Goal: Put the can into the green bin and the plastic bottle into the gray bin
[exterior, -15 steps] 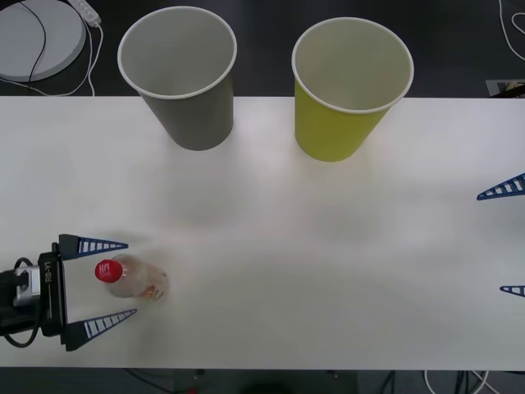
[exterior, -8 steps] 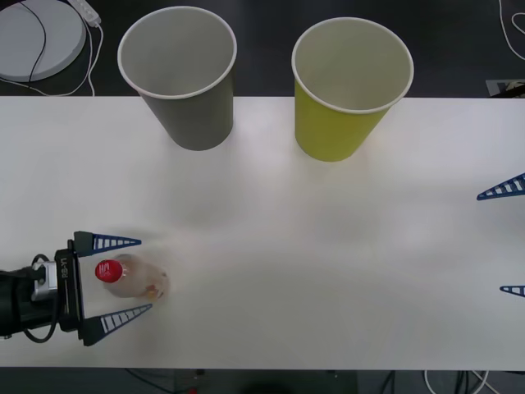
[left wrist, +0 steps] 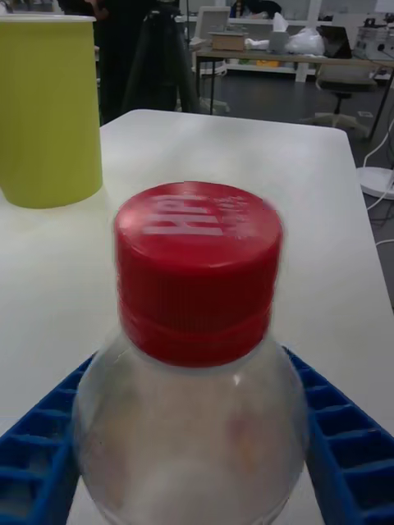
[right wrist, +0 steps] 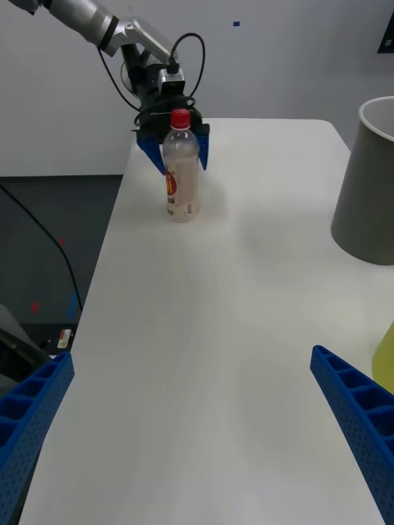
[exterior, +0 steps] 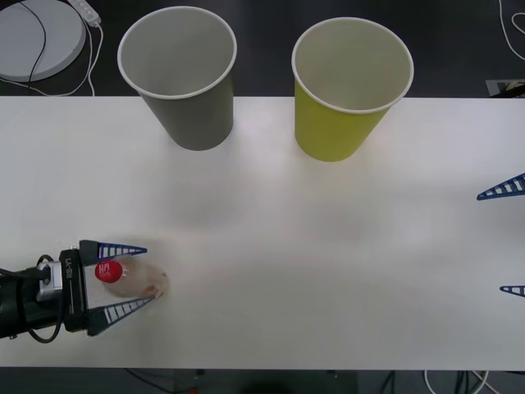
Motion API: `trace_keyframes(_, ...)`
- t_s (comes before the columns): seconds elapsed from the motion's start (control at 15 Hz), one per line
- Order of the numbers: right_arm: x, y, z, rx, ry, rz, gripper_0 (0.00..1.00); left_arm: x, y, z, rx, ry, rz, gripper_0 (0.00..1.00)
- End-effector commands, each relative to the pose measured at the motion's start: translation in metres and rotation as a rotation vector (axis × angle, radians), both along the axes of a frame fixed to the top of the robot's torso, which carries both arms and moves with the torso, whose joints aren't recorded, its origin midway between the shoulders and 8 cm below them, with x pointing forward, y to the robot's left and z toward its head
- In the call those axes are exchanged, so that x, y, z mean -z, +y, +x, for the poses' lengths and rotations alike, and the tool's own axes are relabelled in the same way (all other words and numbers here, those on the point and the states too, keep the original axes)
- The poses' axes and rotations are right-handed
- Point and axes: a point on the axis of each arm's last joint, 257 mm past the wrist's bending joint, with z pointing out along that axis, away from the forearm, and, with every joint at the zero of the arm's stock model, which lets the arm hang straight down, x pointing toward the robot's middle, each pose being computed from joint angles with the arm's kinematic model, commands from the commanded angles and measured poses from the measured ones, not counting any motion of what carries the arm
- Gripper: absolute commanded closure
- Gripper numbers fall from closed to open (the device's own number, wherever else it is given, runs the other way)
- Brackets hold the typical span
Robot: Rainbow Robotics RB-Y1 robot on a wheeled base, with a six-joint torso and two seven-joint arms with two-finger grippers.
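Straddling the upright bottle (exterior: 131,279), left gripper (exterior: 123,279) fingers spread either side, contact unclear, right gripper (exterior: 510,239) splayed wide, cut off at table (exterior: 328,246) edge.

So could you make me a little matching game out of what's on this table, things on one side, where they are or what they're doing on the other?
Things:
1. plastic bottle
2. gray bin
3. green bin
4. right pincer

Descriptions:
A. open, waiting at the table's right edge
B. far side of the table, toward the robot's right
C. upright between the left pincer's open fingers
D. far side, toward the robot's left

Pairs: 1-C, 2-D, 3-B, 4-A
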Motion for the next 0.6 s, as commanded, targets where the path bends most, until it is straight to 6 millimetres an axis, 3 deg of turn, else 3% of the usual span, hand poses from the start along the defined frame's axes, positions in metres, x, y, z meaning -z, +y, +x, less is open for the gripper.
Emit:
trace_keyframes(0.07,0.0,0.0,0.0,0.0,0.0,0.0,0.0,0.0001,-0.0001,-0.0004,0.001,0.0,0.0,1.0)
trace_keyframes(0.6,0.0,0.0,0.0,0.0,0.0,0.0,0.0,-0.0056,-0.0036,0.0001,0.005,0.011,-0.013,1.0)
